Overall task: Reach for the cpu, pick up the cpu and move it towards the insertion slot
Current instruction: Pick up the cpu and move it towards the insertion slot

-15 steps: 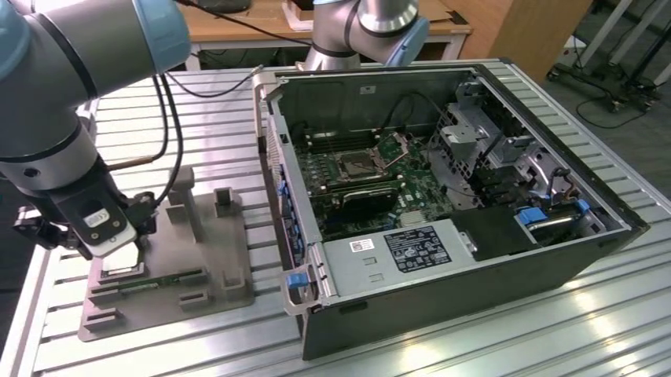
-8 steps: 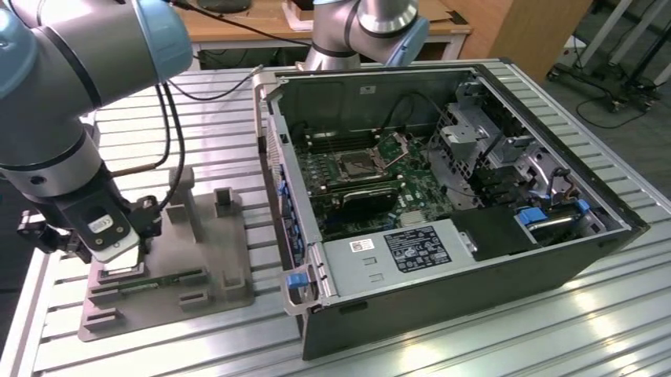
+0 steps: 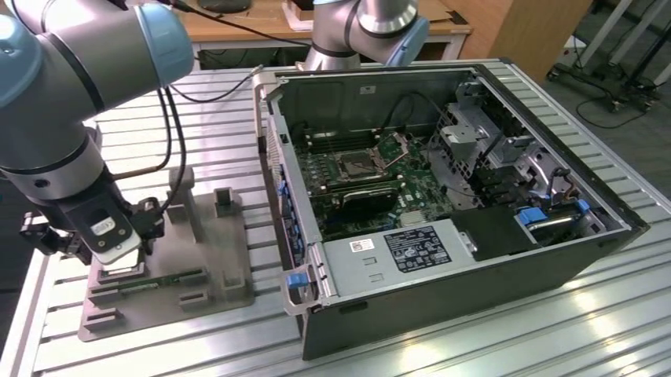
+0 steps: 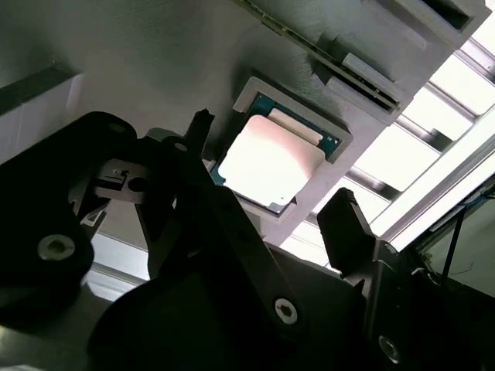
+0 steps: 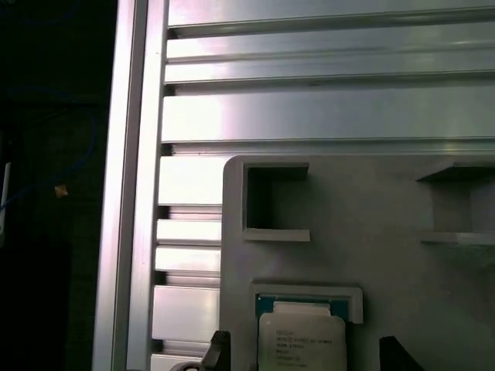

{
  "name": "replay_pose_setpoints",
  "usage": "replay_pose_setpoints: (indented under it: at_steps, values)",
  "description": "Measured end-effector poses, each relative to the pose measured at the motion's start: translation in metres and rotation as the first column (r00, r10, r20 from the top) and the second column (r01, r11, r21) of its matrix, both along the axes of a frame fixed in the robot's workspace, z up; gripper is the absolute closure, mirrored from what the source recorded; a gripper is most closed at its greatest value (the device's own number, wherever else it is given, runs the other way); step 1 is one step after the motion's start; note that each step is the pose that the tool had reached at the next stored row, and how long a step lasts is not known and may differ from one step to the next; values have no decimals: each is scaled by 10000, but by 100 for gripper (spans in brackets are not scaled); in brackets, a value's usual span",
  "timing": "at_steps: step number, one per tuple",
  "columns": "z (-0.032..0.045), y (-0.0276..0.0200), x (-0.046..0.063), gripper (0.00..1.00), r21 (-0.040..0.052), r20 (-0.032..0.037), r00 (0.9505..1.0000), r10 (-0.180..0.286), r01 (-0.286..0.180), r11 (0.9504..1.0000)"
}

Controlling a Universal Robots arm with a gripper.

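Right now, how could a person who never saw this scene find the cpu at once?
Find the grey tray on the exterior view's left, beside the open computer case. The cpu lies flat in a square recess there, below the open gripper. It is a small square with a silvery top and green rim, unlike the long thin memory stick nearby.

The cpu (image 4: 267, 166) is silvery with a teal rim — the tray (image 5: 348, 232) grey.
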State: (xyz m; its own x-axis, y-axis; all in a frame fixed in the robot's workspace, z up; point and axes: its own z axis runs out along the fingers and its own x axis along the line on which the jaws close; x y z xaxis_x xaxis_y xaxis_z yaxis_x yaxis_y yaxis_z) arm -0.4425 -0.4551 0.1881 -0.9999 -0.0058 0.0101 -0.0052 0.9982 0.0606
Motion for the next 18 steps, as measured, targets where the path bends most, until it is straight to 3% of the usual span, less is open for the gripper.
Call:
replay_pose_setpoints:
  at_steps: [8, 10, 11, 18]
  values:
    - [-77, 9, 0, 18, -6, -2, 10000, 1, -1, 10000]
    - [-81, 9, 0, 19, -10, -4, 10000, 1, -1, 10000]
    - [-81, 9, 0, 26, -10, -5, 10000, 0, 0, 10000]
    - [-82, 9, 0, 26, -9, -3, 10000, 0, 0, 10000]
